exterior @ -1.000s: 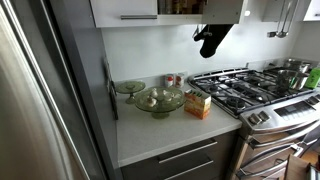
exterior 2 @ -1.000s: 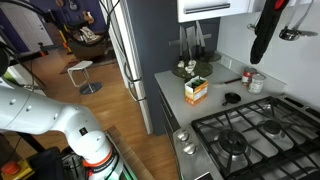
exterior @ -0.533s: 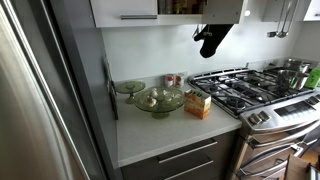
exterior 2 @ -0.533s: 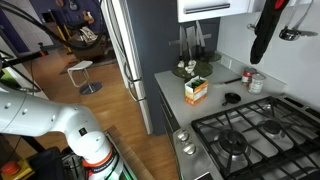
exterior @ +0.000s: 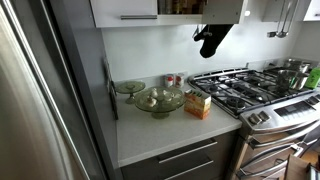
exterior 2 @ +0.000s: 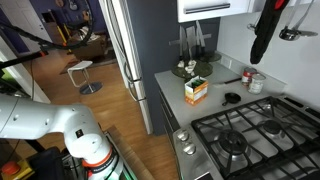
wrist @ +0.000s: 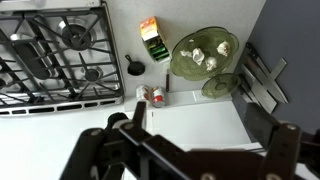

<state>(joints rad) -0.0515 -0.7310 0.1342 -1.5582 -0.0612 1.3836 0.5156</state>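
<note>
Hovering high above the counter point(exterior: 165, 132), your gripper point(exterior: 209, 48) has jaws apart, empty. Small tins point(wrist: 152, 95) beneath it, by the far wall point(exterior: 150, 55), are probably light, rigid, slippery; grip their sides.

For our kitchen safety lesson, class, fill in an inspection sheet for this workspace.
surface: white countertop, bare at the front, beside the gas hob.
job's things: red-and-white cans upright near the wall; orange box further out.
clutter: glass bowl holding pale lumps; small glass dish; black round piece.
grippers: gripper open, empty, high above the cans.
cables: black cable looping near the robot arm.
surroundings: steel fridge; pots on the hob.
</note>
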